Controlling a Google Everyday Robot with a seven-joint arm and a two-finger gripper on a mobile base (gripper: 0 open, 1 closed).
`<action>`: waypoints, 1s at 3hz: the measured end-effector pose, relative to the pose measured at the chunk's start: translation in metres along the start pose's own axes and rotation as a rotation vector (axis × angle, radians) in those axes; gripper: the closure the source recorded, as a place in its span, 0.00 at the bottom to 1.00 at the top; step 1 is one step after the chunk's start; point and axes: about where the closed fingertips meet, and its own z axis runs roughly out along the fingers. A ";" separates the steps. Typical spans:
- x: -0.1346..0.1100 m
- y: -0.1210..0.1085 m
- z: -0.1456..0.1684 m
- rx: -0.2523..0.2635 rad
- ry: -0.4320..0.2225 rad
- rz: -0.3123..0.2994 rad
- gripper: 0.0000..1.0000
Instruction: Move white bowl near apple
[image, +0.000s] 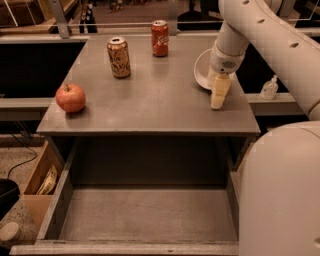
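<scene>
The white bowl (202, 69) is at the table's right side, near the back. It looks tipped, with its inside turned toward the front. My gripper (218, 96) points down at the bowl's right front edge, its tip close to the table top. My arm hides the bowl's right part. The red apple (70, 97) sits at the table's front left corner, far to the left of the bowl and the gripper.
A tan can (119, 57) and a red can (160, 37) stand upright at the back of the table (150, 110). An open drawer (145, 215) extends below the front edge. A small bottle (269, 88) stands on a ledge to the right.
</scene>
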 end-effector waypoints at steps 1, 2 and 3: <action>0.000 -0.001 -0.003 0.000 0.000 0.000 0.88; -0.001 -0.002 -0.009 0.000 0.000 0.000 1.00; -0.001 -0.002 -0.008 0.000 0.000 0.000 1.00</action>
